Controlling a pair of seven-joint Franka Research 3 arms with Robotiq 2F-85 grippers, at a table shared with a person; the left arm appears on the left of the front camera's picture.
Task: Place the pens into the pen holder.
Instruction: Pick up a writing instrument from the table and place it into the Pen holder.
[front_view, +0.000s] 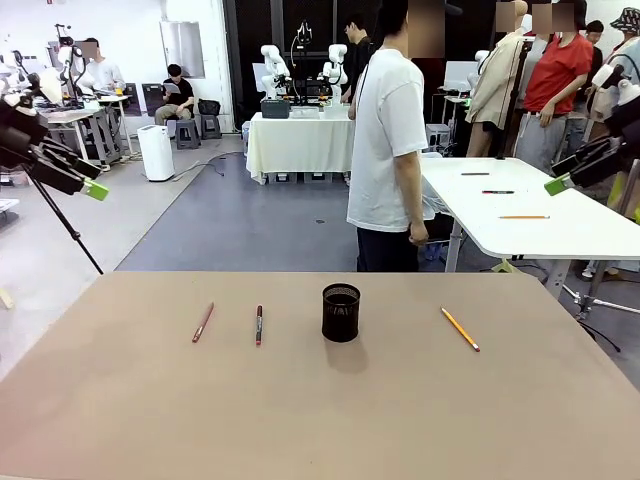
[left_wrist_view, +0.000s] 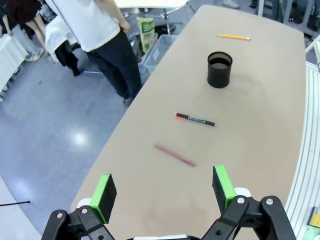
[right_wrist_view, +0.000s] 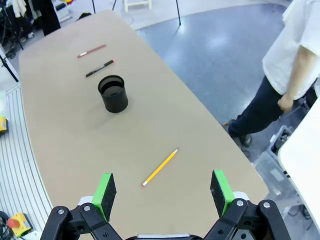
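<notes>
The tan tabletop (front_view: 120, 420) carries a pink pen (front_view: 203, 322), a red-black pen (front_view: 258, 325), the upright pen holder (front_view: 341, 312) and a yellow pencil (front_view: 460, 328). A person (front_view: 390, 150) stands beyond it. The left jaws, released and raised, face the pink pen, which lies well apart from them. The right jaws, likewise released and raised, face the pencil.

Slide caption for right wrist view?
Open right claw faces the table: yellow pencil nearest, then pen holder, red-black pen, pink pen.

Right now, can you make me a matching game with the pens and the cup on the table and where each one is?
1. pink pen
2. red-and-black pen
3. pen holder
4. yellow pencil

A. lying to the right of the pen holder
B. standing upright
C. lying farthest left
D. lying between the pink pen and the pen holder

Pairs: 1-C, 2-D, 3-B, 4-A
</notes>
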